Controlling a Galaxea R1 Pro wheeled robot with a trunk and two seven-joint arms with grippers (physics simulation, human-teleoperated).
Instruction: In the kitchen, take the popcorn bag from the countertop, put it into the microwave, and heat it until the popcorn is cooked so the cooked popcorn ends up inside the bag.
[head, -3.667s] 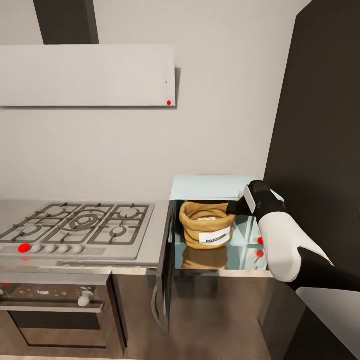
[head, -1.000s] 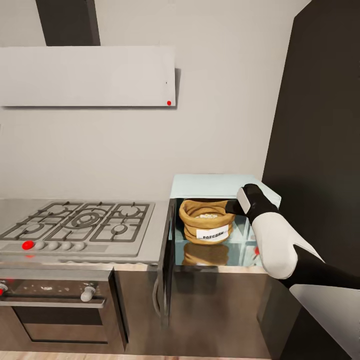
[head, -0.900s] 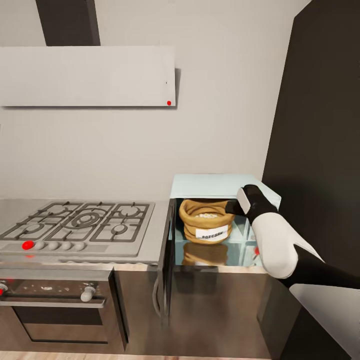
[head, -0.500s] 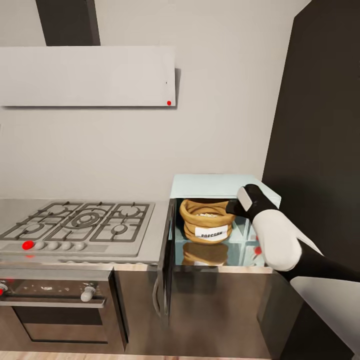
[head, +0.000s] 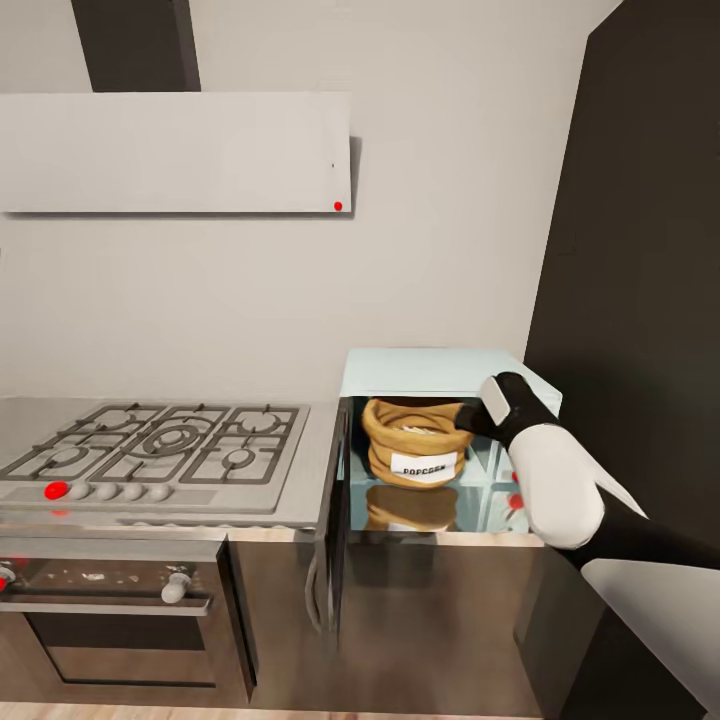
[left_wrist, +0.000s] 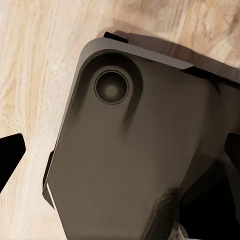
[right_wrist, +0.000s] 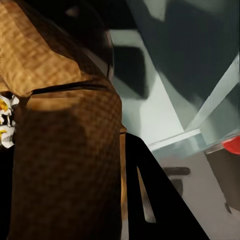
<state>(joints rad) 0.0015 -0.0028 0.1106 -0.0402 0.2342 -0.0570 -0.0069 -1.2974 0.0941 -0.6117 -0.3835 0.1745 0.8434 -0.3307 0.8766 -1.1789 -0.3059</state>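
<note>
- The popcorn bag (head: 416, 442) sits inside the pale blue microwave (head: 440, 372), on its shiny floor; it stands upright, its long way going from side to side, its open rolled rim on top, and its white label faces out toward the robot.
- A moment ago the bag sat a little more to the left; now it has slid a bit to the right, and the right gripper (head: 468, 419) has pulled back a little at the rim.
- In the right wrist view the brown cloth (right_wrist: 60, 150) is pressed close beside a dark finger (right_wrist: 150, 200); I cannot tell if the right gripper is squeezing the bag or has let go.
- I think the bag is now in place; the microwave door (head: 335, 520) hangs open toward the gas hob (head: 160, 450), so closing it comes next.
- The left wrist view shows the pale wood floor (left_wrist: 35, 75) and a dark part of the robot (left_wrist: 135, 160); I cannot tell the left gripper's state.
</note>
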